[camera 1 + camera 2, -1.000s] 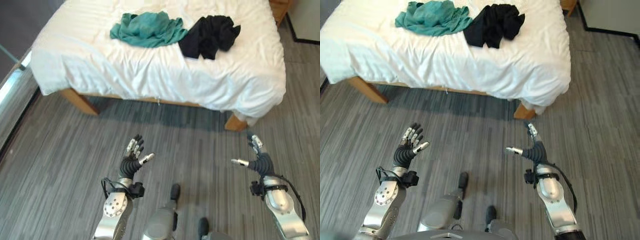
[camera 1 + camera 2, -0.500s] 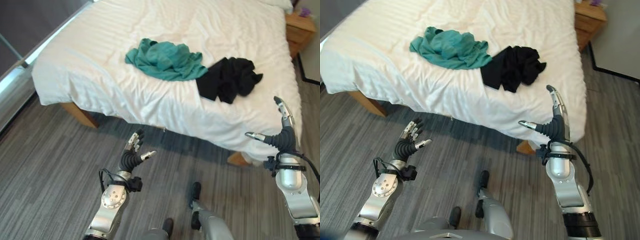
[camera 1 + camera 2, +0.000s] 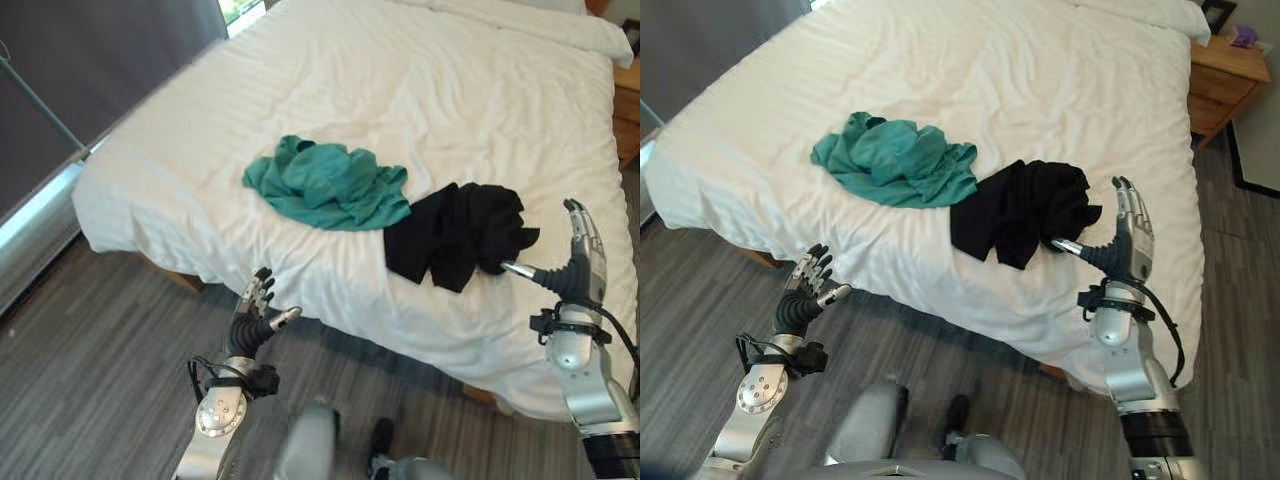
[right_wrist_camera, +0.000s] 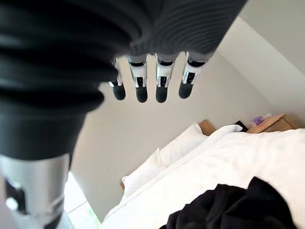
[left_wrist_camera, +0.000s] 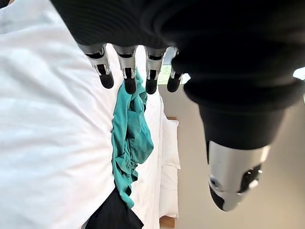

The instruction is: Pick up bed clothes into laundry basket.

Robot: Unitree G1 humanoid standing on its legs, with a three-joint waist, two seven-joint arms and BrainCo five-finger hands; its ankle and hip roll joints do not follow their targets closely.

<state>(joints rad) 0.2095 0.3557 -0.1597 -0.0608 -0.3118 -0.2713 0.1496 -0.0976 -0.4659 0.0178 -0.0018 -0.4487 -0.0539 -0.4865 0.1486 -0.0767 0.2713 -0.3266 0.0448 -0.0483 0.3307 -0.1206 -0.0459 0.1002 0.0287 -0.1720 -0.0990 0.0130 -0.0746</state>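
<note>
Teal garment [image 3: 326,186] and black garment [image 3: 455,232] lie crumpled, edges touching, on the white bed [image 3: 400,90]; left hand [image 3: 253,313] at bed's near edge, right hand [image 3: 578,265] just beside the black garment, both with straight, empty fingers.

Teal garment [image 3: 328,186] touching black garment [image 3: 455,232] on white bed [image 3: 440,90]; both hands apparently open, empty.

Two garments lie on the one bed [image 3: 420,90]: one teal garment [image 3: 325,185] near its middle and one black garment [image 3: 455,230] just beside it, their edges touching. Two white pillows [image 3: 1140,10] sit at the bed's head. One wooden nightstand [image 3: 1225,70] stands beside the bed.
</note>
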